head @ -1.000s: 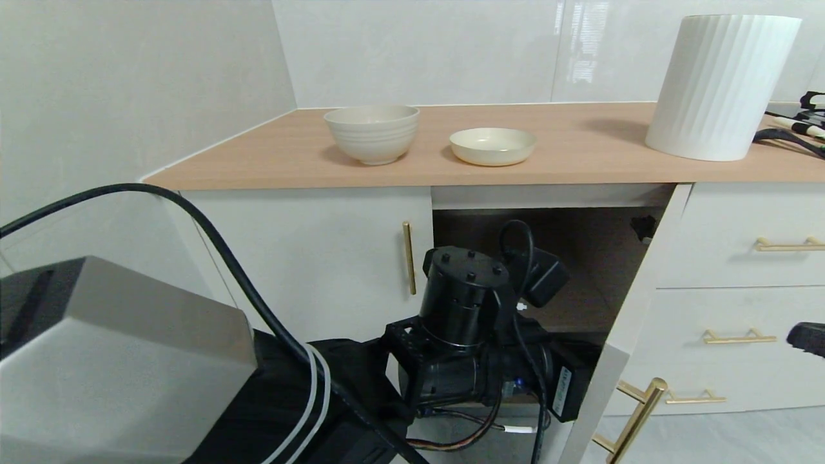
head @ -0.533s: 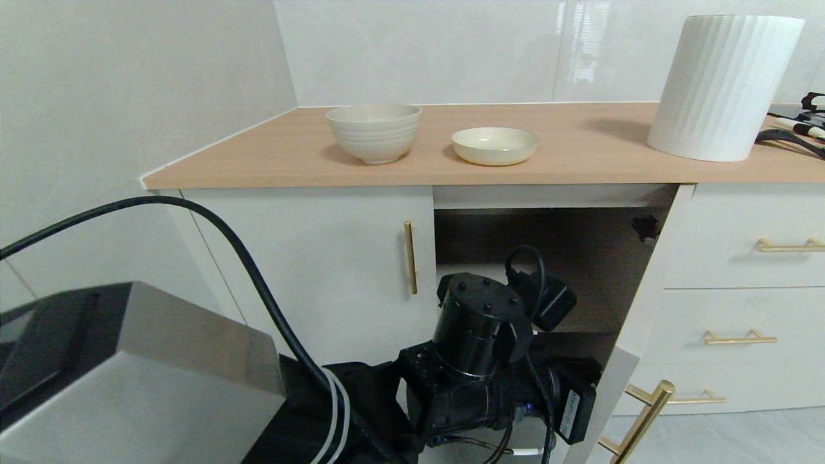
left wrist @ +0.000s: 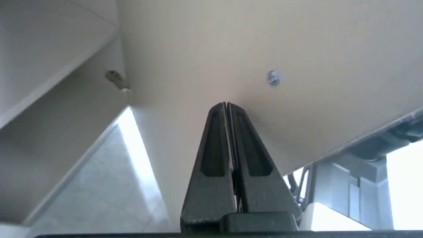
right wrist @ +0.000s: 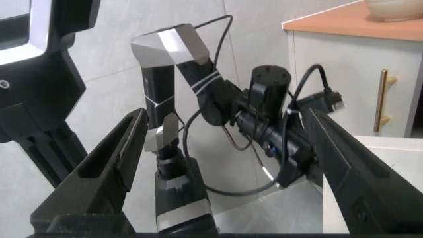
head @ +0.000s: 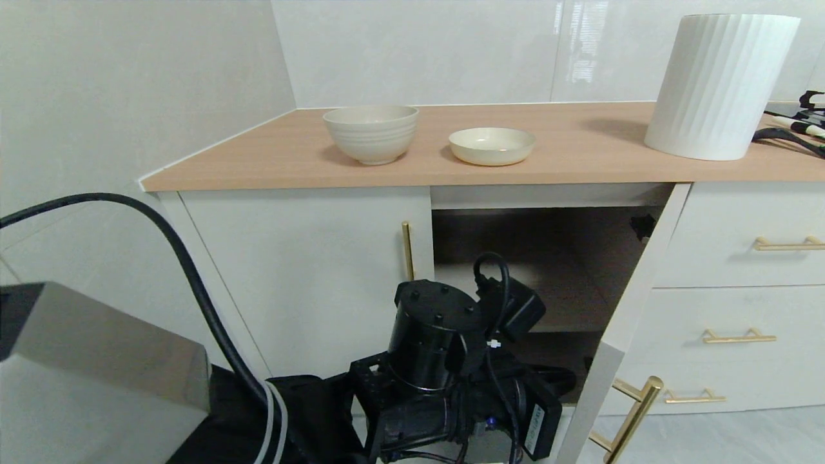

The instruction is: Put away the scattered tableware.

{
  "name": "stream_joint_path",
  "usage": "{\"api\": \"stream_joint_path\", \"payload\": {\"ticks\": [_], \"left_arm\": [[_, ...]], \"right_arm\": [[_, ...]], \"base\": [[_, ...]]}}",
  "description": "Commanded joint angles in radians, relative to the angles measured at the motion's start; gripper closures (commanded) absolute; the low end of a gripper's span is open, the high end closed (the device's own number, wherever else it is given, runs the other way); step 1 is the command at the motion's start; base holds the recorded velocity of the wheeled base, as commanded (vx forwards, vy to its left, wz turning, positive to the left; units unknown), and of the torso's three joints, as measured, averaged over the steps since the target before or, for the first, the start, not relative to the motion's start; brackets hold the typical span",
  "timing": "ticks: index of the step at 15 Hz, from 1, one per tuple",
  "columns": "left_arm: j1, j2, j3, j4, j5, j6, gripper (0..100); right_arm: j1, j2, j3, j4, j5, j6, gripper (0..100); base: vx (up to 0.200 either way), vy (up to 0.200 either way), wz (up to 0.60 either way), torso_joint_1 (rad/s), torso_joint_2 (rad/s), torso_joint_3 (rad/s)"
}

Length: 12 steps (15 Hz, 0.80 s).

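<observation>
**Head view.** The bowl (head: 370,132) and the shallow dish (head: 492,145) sit side by side, apart from each other, on the wooden counter (head: 580,151). A ribbed white container (head: 718,84) stands well off to their right. Neither dish has moved over the last second. Below the dish, the cabinet door (head: 635,290) hangs open, and the door beside it (head: 303,270) is shut. The left arm (head: 438,348) is low in front of the open compartment. Compared with a second ago its wrist is lower, and over the last half second it has swung towards the shut door. Its silver upper link has also dropped towards the picture's edge. A dark piece that showed at the right edge a second ago is gone.

**Left wrist view.** The left gripper (left wrist: 226,106) has its fingers pressed flat together with nothing between them. It points at a pale panel (left wrist: 317,59) that carries a small screw (left wrist: 273,78).

**Right wrist view.** The right gripper (right wrist: 225,116) is spread wide and holds nothing. Between its fingers, farther off, the left arm (right wrist: 264,125) stands beside the shut door (right wrist: 344,86). The underside of the bowl (right wrist: 396,8) is just visible on the counter corner (right wrist: 330,23).
</observation>
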Motion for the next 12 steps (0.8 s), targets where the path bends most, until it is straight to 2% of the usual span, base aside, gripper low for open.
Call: {"api": "stream_joint_path", "payload": {"ticks": [1, 3, 6, 7, 9, 11, 12], "left_arm": [[0.002, -0.023, 0.009, 0.0, 0.007, 0.0, 100], [0.002, -0.014, 0.005, 0.0, 0.007, 0.0, 100], [0.002, 0.012, -0.017, 0.001, 0.005, -0.002, 100], [0.002, 0.04, -0.051, 0.001, 0.005, -0.002, 100], [0.002, 0.049, -0.06, 0.003, 0.005, 0.0, 100], [0.002, 0.106, -0.136, 0.006, -0.002, -0.002, 100], [-0.007, 0.196, -0.261, 0.024, -0.005, -0.006, 100]], "right_arm": [[0.001, 0.006, 0.0, 0.0, 0.0, 0.0, 0], [0.001, 0.006, 0.0, 0.0, 0.0, 0.0, 0], [0.001, 0.006, 0.0, 0.0, 0.0, 0.0, 0], [0.001, 0.006, 0.0, 0.0, 0.0, 0.0, 0], [0.001, 0.006, 0.0, 0.0, 0.0, 0.0, 0], [0.001, 0.006, 0.0, 0.0, 0.0, 0.0, 0], [0.001, 0.004, -0.002, 0.0, 0.0, 0.0, 0]], "base": [[0.0, 0.0, 0.0, 0.0, 0.0, 0.0], [0.0, 0.0, 0.0, 0.0, 0.0, 0.0], [-0.2, 0.0, 0.0, 0.002, 0.0, 0.002], [0.0, 0.0, 0.0, 0.0, 0.0, 0.0], [0.0, 0.0, 0.0, 0.0, 0.0, 0.0], [0.0, 0.0, 0.0, 0.0, 0.0, 0.0], [0.0, 0.0, 0.0, 0.0, 0.0, 0.0]]}}
